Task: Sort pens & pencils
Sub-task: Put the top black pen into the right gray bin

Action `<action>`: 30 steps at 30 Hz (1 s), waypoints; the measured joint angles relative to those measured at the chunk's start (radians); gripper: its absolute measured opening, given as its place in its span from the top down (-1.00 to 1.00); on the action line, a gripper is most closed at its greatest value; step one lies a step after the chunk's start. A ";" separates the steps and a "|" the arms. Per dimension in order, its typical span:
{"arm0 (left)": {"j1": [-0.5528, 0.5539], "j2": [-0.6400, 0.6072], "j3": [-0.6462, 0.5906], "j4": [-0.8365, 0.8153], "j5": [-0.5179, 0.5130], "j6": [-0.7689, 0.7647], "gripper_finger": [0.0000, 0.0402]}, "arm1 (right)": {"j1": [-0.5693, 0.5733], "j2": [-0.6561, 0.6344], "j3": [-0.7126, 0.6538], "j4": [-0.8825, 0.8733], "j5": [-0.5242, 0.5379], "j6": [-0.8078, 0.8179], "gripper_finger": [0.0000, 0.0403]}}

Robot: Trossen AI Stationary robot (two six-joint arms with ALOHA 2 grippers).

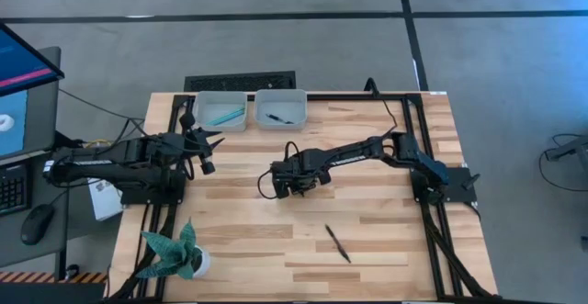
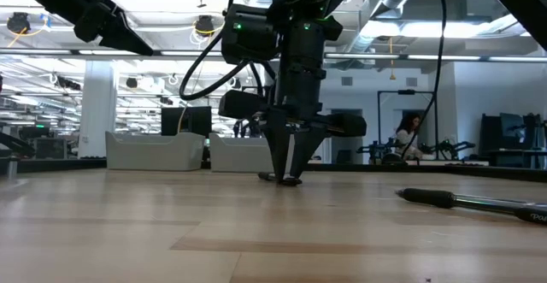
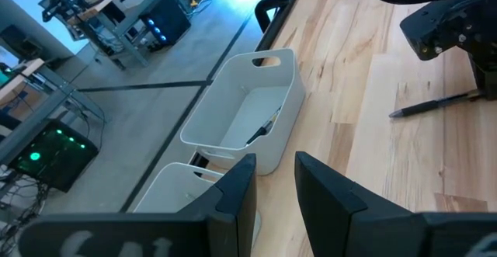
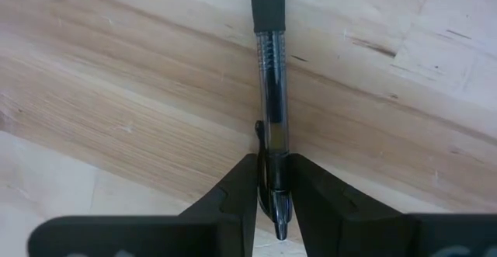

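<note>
My right gripper (image 1: 299,186) stands at the table's middle, fingers pointing down and shut on a black pen (image 4: 269,78) that lies on the wood. A second black pen (image 1: 337,243) lies free nearer the near edge and shows in the low view (image 2: 479,201). Teal pens (image 1: 225,116) lie in the left white bin (image 1: 200,102). A black pen (image 1: 278,118) lies in the right white bin (image 1: 296,98). My left gripper (image 3: 272,187) hovers open above the table's left side, near the bins, holding nothing. My right gripper pinches the black pen between its two fingers at the clip end (image 4: 269,144), far from the pen's tip. The fingers (image 2: 291,168) come from above, pointing down, one on each side of the barrel. The pen lies flat on the table.
A teal potted plant (image 1: 175,249) stands at the near left corner. The two bins sit side by side at the far edge. Black frame rails (image 1: 418,139) run along the table's sides. Bare wood lies between the bins and my right gripper.
</note>
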 joint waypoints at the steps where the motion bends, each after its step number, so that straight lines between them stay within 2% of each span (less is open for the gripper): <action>1: 0.000 0.000 0.000 0.000 0.000 0.000 0.59 | 0.000 0.000 0.000 0.000 0.000 0.000 0.52; 7: 0.000 0.000 0.000 0.000 0.000 0.000 0.59 | 0.000 0.000 0.000 0.002 0.001 0.000 0.47; 20: 0.000 0.000 0.000 0.000 0.000 0.000 0.59 | 0.002 0.000 0.000 0.028 0.007 -0.052 0.16; 30: 0.000 0.000 0.000 0.000 0.000 0.001 0.59 | 0.002 0.000 0.000 0.021 0.011 -0.017 0.22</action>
